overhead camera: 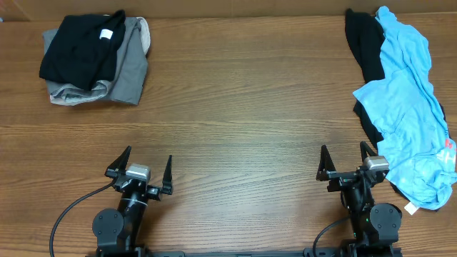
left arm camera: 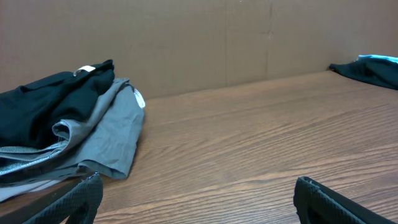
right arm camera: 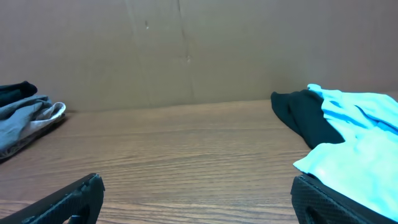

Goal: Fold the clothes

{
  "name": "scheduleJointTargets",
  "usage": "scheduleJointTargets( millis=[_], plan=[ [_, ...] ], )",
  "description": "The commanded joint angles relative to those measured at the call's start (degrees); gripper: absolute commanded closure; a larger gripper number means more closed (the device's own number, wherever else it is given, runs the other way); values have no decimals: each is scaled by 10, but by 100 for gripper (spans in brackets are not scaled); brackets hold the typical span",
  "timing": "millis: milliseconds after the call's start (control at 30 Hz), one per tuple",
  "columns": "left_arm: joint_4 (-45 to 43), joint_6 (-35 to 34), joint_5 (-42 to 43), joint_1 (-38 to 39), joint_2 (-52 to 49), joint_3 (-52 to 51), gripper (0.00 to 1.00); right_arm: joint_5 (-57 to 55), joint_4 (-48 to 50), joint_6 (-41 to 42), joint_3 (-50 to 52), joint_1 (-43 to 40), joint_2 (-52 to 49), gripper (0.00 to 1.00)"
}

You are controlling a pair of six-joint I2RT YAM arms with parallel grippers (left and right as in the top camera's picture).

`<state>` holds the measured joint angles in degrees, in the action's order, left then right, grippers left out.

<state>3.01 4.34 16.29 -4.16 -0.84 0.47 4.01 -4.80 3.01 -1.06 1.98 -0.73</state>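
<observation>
A crumpled light blue T-shirt lies along the table's right side on top of a black garment; both show in the right wrist view, the T-shirt and the black one. At the far left sits a folded stack: a black garment on grey ones, also seen as a black garment over grey. My left gripper stands open near the front edge with nothing between its fingers. My right gripper is open too, its right finger close to the T-shirt's edge.
A brown cardboard wall runs along the table's far edge. Bare wooden tabletop stretches between the left stack and the right pile. A black cable trails from the left gripper.
</observation>
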Motion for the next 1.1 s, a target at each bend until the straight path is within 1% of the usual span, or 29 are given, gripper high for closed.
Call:
scheduleJointTargets(
  millis=[0, 333, 467, 1067],
  plan=[
    [-1, -12, -2, -4, 5, -2, 0, -8, 2, 0, 6, 3, 6, 0],
    [-1, -12, -2, -4, 5, -2, 0, -8, 2, -1, 6, 3, 5, 0],
    [-1, -12, -2, -4, 5, -2, 0, -32, 1, -1, 6, 3, 6, 0],
    [-2, -12, -2, -4, 5, -2, 0, -34, 1, -1, 6, 3, 6, 0]
  ],
)
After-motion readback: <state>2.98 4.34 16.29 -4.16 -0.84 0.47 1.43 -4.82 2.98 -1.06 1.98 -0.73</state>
